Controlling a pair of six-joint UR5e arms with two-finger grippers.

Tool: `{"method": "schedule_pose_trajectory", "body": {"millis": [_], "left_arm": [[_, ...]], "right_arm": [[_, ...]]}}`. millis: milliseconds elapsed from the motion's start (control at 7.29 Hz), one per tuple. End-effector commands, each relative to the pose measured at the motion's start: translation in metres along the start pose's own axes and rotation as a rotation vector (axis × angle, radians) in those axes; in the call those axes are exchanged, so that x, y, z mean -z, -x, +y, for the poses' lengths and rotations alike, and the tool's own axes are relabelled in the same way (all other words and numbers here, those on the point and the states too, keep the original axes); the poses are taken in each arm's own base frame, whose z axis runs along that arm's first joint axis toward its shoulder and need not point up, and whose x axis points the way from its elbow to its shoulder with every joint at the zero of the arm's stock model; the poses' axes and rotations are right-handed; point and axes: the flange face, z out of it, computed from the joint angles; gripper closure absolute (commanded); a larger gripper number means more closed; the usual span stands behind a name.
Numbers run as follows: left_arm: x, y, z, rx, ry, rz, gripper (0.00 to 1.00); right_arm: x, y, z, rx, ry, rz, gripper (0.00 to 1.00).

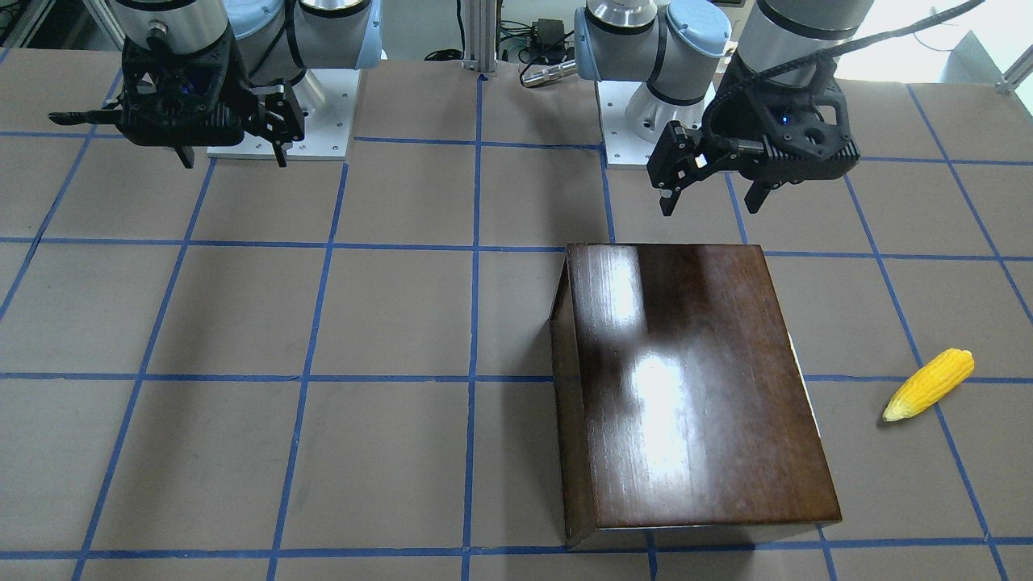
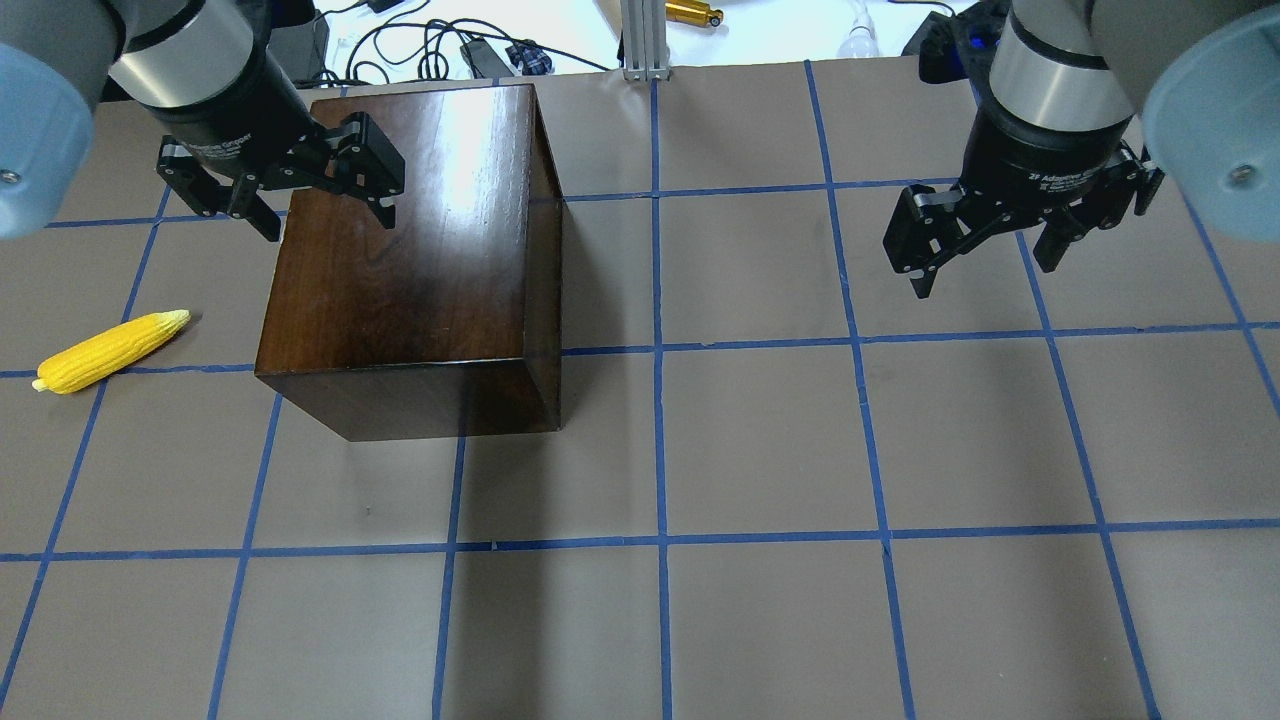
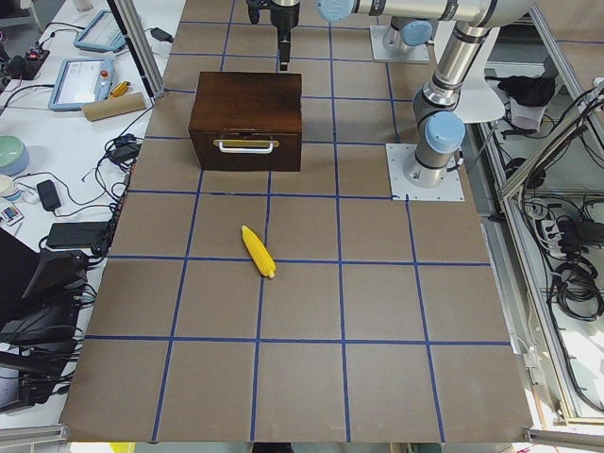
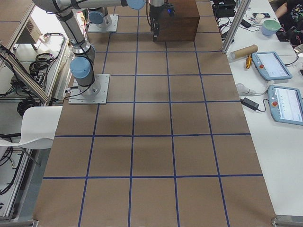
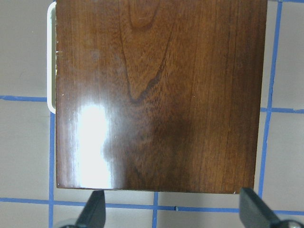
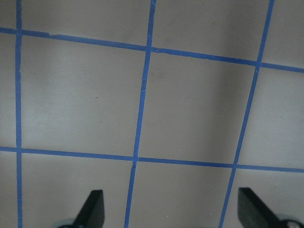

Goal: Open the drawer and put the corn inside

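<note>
The glossy dark-brown box (image 2: 410, 250) stands on the robot's left half of the table. Its drawer (image 3: 247, 145) is closed, and the front panel with a pale handle faces the table's left end. The yellow corn (image 2: 110, 350) lies on the table a short way in front of that panel, also in the front view (image 1: 928, 385) and the left view (image 3: 258, 251). My left gripper (image 2: 328, 228) is open and empty, hovering over the box's top near its robot-side edge (image 5: 173, 211). My right gripper (image 2: 982, 278) is open and empty above bare table (image 6: 172, 211).
Blue tape lines grid the brown table (image 2: 760, 440). The arm bases (image 1: 282, 105) stand at the robot's edge. Side benches hold tablets (image 4: 272, 64), cables and a cardboard tube (image 4: 244, 51) beyond the far edge.
</note>
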Motion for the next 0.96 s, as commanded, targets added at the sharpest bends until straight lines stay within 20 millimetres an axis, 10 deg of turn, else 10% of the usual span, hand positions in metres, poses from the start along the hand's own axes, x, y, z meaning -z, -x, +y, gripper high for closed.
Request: {"method": "schedule_pose_trajectory", "body": {"millis": [0, 275, 824], "left_arm": [[-0.001, 0.003, -0.002, 0.007, 0.001, 0.001, 0.00], [-0.003, 0.031, -0.011, -0.047, 0.013, -0.007, 0.00], [-0.016, 0.174, -0.025, -0.046, 0.063, -0.012, 0.00]], "right_arm": [[0.000, 0.000, 0.000, 0.000, 0.001, 0.001, 0.00], [0.000, 0.000, 0.000, 0.000, 0.001, 0.000, 0.00], [0.000, 0.000, 0.000, 0.000, 0.001, 0.001, 0.00]]}}
